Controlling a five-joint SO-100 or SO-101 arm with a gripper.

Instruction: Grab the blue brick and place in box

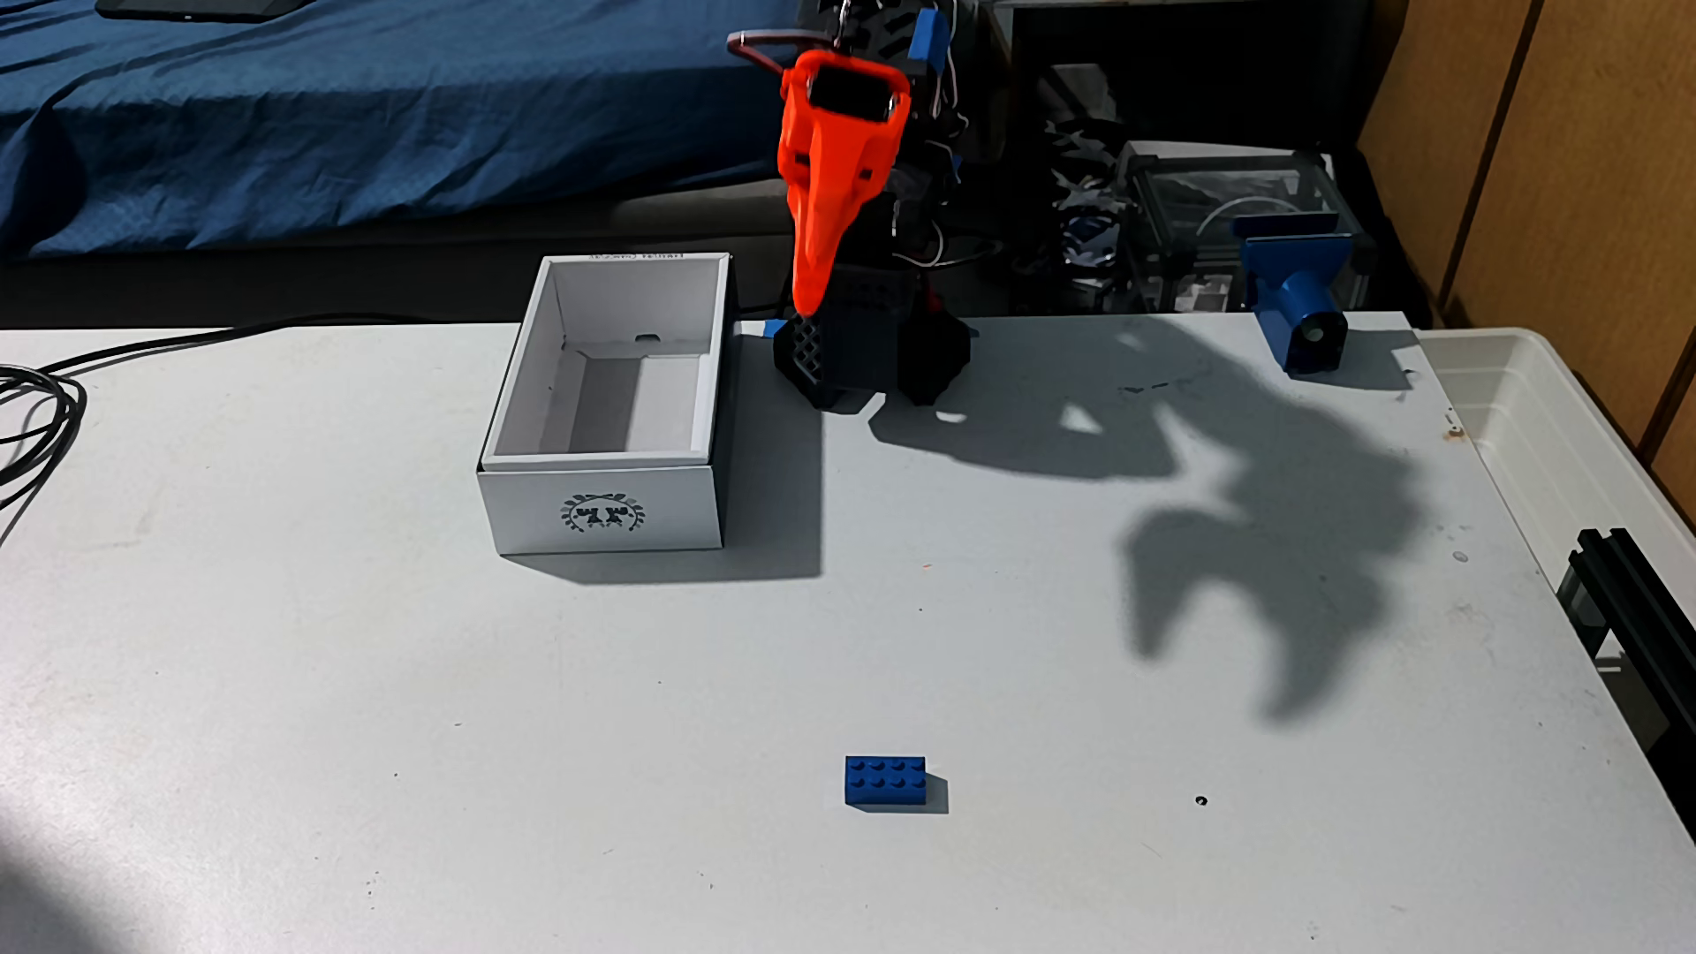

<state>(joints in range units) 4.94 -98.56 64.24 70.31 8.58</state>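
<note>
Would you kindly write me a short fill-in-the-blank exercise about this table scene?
1. The blue brick lies on the ____, nearer the camera than the box.
2. The box is ____ inside.
3. The end effector has an ____ finger, pointing down beside the box.
4. The emblem on the box faces the ____.

Missing words: table; empty; orange; camera

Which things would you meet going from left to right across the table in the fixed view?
black cable → white box → orange gripper → blue brick → blue clamp-like part → translucent plastic tub
</note>
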